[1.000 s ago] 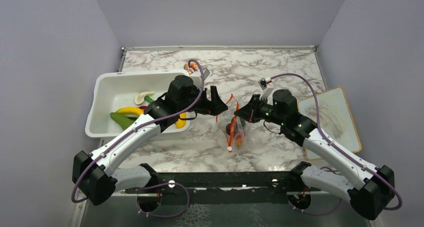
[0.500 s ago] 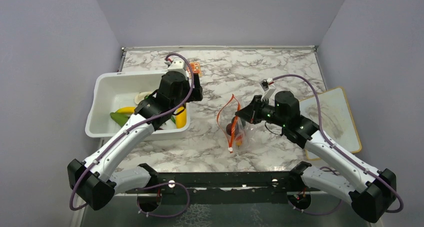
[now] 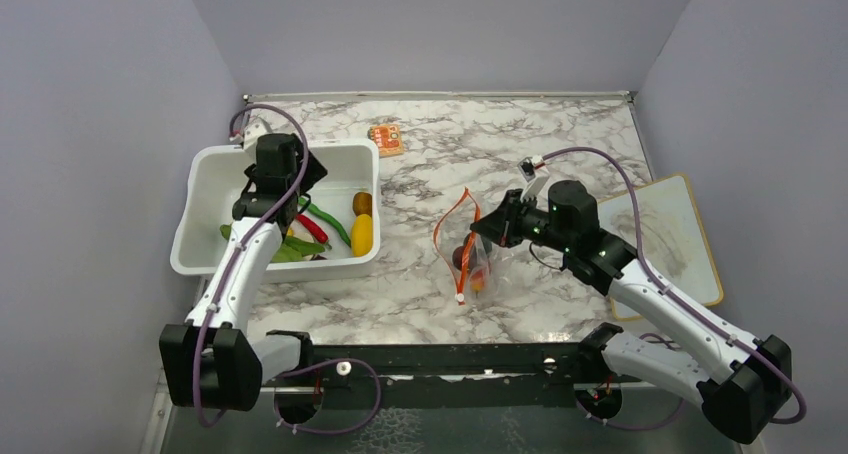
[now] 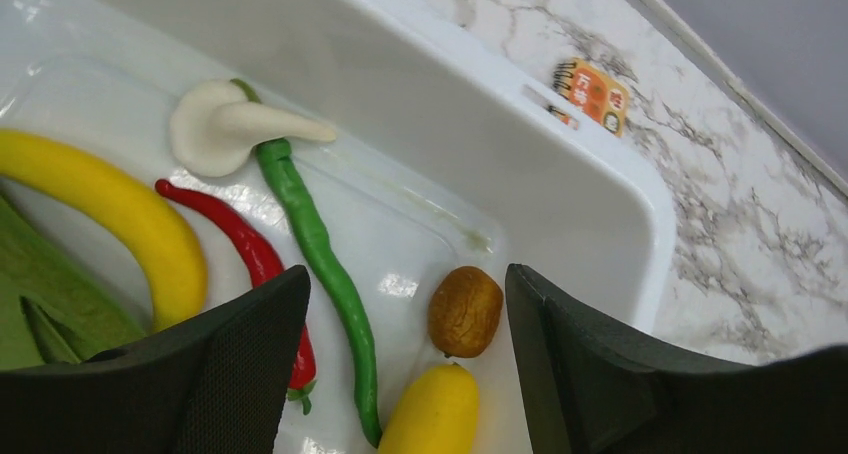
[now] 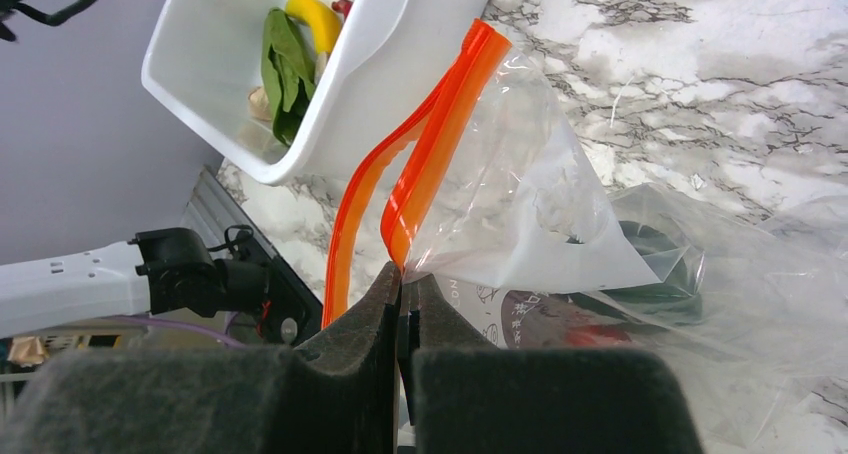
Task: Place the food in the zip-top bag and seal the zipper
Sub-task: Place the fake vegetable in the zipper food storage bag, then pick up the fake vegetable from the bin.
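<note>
left gripper (image 4: 405,284): swung off the bag (image 5: 520,194), back over the tub (image 4: 450,104); jaws wide, empty, above green chilli (image 4: 320,264) and brown lump (image 4: 465,309). next pick likely. right gripper (image 5: 402,274): still pinching the zipper (image 5: 440,124), holding the mouth up at mid-table.

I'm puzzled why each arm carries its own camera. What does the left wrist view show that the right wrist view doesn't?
Only the left wrist view: the open left end effector over the tub's floor, a brown lump lying there, and an orange packet out on the table. Only the right wrist view: the right end effector shut on the orange zipper of the clear zip-top bag. Both: the white tub, its yellow banana, and the table.
</note>
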### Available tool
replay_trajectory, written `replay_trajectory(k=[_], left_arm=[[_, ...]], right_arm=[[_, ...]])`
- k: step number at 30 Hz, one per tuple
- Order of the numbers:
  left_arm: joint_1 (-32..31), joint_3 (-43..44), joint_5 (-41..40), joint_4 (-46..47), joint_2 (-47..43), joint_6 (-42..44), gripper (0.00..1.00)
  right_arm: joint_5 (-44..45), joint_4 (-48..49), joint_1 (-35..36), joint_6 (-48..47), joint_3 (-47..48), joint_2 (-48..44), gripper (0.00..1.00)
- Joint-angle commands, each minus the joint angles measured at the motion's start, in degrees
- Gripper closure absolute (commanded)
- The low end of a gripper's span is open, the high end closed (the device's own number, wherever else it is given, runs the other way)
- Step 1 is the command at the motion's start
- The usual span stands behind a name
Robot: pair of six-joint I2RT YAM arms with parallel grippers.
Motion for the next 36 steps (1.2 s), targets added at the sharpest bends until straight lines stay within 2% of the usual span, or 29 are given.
replay_trajectory(k=[1,9,11,18,22,25,36], left_arm=[[6.34,-3.90,1.97,3.59,1.39,-10.44,0.29],[13.89,-9.01,3.44,8.30,4.33,-16.92,0.49],[15.22,-9.48,3.53,9.77,5.74,-17.50,0.52],[18.18,-8.05,5.77,16.93,12.64,-11.38,0.53],[19.60,-5.71,8.17,15.18,17.36,-9.21,0.53],[19.95,-5.91,10.24,17.22,19.38,-9.31,0.53],[21.01,-2.47,13.81,17.83,24.44,-6.62,0.49]], right_arm=[[0.05,-0.79,0.30,-2.30,2.77,-0.50,0.99],[0.93,-1.29,0.31,-3.07,2.31,-1.07,0.99],[0.53,-0.89,0.29,-2.86,2.33,-0.75,0.99],[0.63,-1.31,0.30,-3.08,3.27,-0.14,0.99],[1.48,-1.43,0.31,-3.05,3.23,-0.46,0.99],[1.06,-0.98,0.27,-2.79,3.12,-0.26,0.99],[-0.33,0.18,0.31,-1.64,2.33,0.42,0.99]])
